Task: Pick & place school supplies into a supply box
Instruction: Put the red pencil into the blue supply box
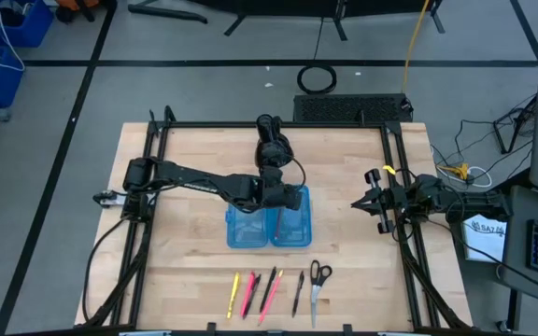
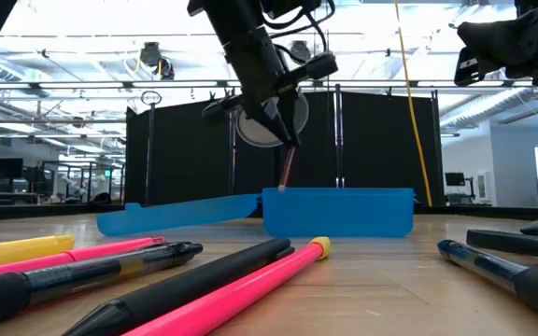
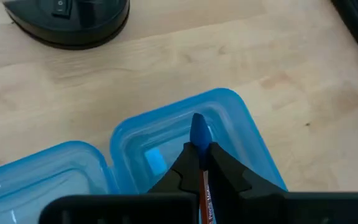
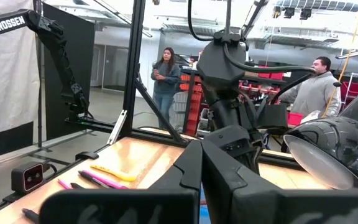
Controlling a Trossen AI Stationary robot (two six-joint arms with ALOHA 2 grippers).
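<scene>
The wooden counter (image 1: 185, 224) sits inside a black frame, on a grey floor crossed by dark lines. Beyond it, the low view shows a bright hall with black screens and overhead trusses; the right wrist view shows two people standing in the background.

Near the counter's middle lies the supply box (image 1: 269, 219), translucent blue, opened flat with its two halves side by side. The left arm reaches in from the counter's left edge, and the left tool (image 1: 276, 198) hangs directly over the box half nearer the right edge. Its fingers are pinched tight on a thin red pen (image 3: 205, 190) with a blue cap, which points steeply down into that half; in the low view its lower end sits at or just inside the box's rim (image 2: 339, 213), and whether it touches the bottom cannot be told.

A black dome-shaped object (image 1: 271, 140) stands behind the box, toward the far edge.

The right tool (image 1: 366, 202) waits above the right edge of the counter, well apart from the box, fingers closed on nothing.

Along the near edge, the other supplies lie in a row: a yellow pen (image 1: 233, 291), a pink pen (image 1: 247, 292), two black pens, another pink one, a third black pen (image 1: 298, 291), and black-handled scissors (image 1: 318, 280) nearest the right corner.
</scene>
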